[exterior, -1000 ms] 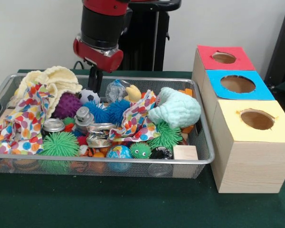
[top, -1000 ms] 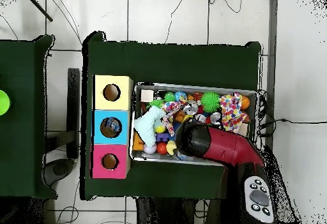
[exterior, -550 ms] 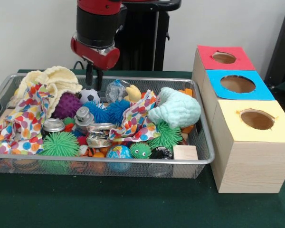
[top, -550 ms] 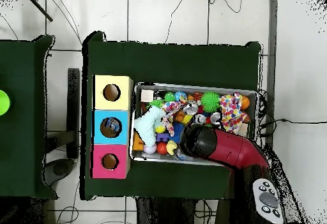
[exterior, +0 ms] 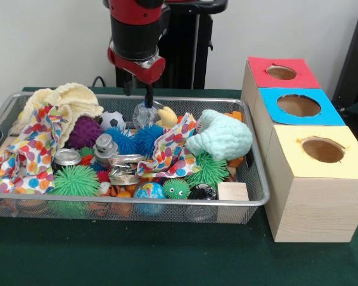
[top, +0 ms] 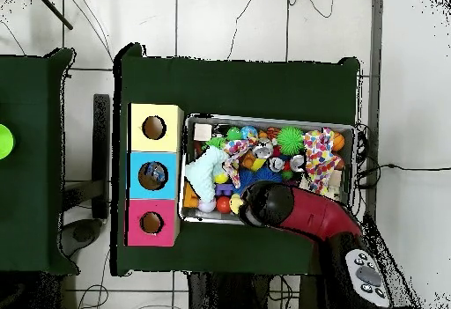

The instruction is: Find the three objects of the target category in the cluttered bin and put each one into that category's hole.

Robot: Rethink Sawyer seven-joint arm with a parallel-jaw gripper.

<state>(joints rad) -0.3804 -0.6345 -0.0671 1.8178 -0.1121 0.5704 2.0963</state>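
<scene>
Bin (exterior: 258, 196) contents half-buried under cloths (exterior: 170, 149)

Bright even indoor light, soft shadows, mild blur

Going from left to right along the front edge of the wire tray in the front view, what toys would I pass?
Green spiky ball → globe ball → small green fuzzy ball with eyes → black ball → wooden block.
</scene>
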